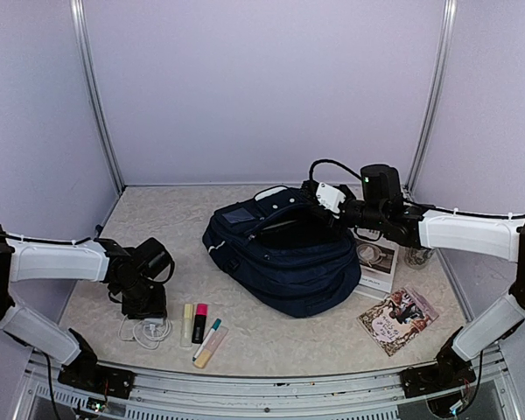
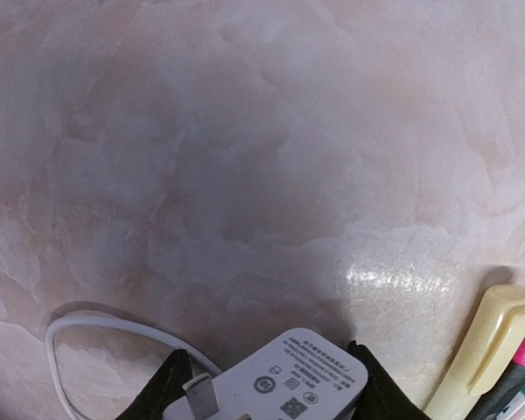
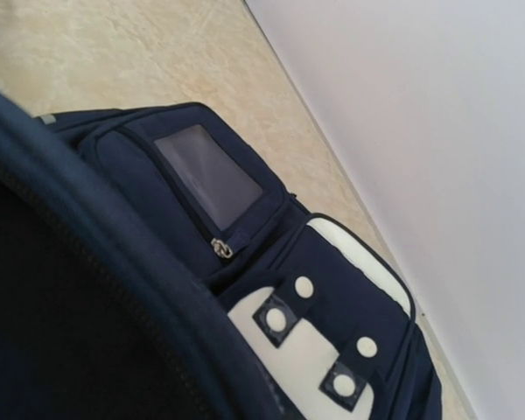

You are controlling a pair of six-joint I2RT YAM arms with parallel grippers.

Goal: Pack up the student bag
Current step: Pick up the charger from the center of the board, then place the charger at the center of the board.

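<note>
**Charger pickup: grip and cable are the weak points**

The student bag [image 1: 280,258] lies in the middle of the bench [image 1: 175,227], its main opening gaping toward the right arm. The right claw [image 1: 319,203] sits at the rim of that opening. Its wrist view shows only the dark rim and the front pocket, never its own fingers, but it holds the rim.

The left claw [image 2: 269,367] is down at the bench over a white charger [image 2: 280,381]. Its 2 black fingers [image 2: 162,394] flank the charger's ends and press on it.

Risks from here, as a judgement:

- The fingers meet the charger near its ends, beside the plug. A shallow or off-centre hold could let the smooth body twist or slip out on the lift.
- The white cable [image 2: 66,337] loops loose on the bench. It will trail behind and could snag the yellow highlighter [image 2: 486,346] just beside it, or catch on the bag's rim.
- If the right claw lets go of the rim, the soft fabric may sag shut and block the drop.
</note>
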